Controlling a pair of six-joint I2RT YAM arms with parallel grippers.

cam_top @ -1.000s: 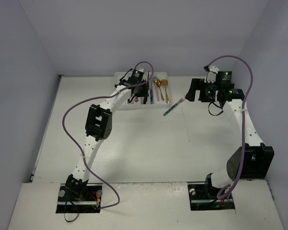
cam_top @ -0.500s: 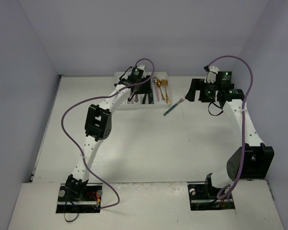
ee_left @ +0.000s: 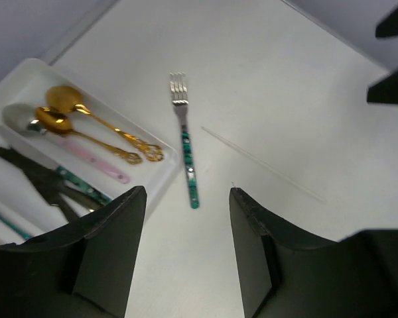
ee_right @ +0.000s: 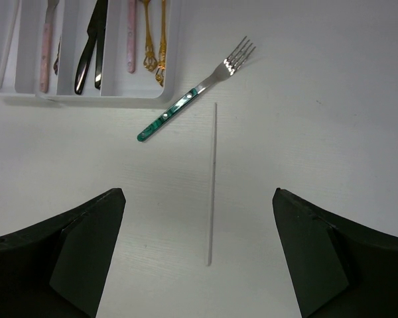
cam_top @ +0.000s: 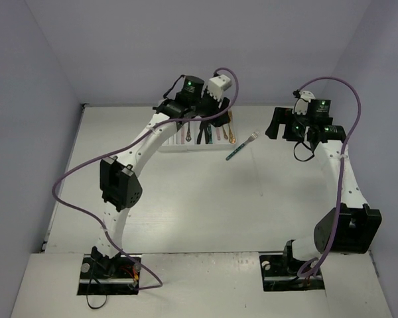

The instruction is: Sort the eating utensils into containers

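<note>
We are logging right jaws wide, left jaws part open, nothing held. Left gripper (ee_left: 187,192) is hovering over the tray's right end, near the teal-handled fork (ee_left: 186,146), which is lying on the table (ee_right: 318,99) just beside the white tray (ee_right: 106,97) (gold spoons (ee_left: 60,119) and black knives (ee_right: 91,46) inside). Right gripper (ee_right: 198,193) is hanging nearby.

Bare table (ee_right: 305,132), save for a thin clear stick, is noted to the right of the teal-handled fork (ee_right: 193,94) and on its near side; approach from there is otherwise unobstructed. On its left, room is narrowed by the tray wall (ee_right: 86,97), just beside the handle end.
</note>
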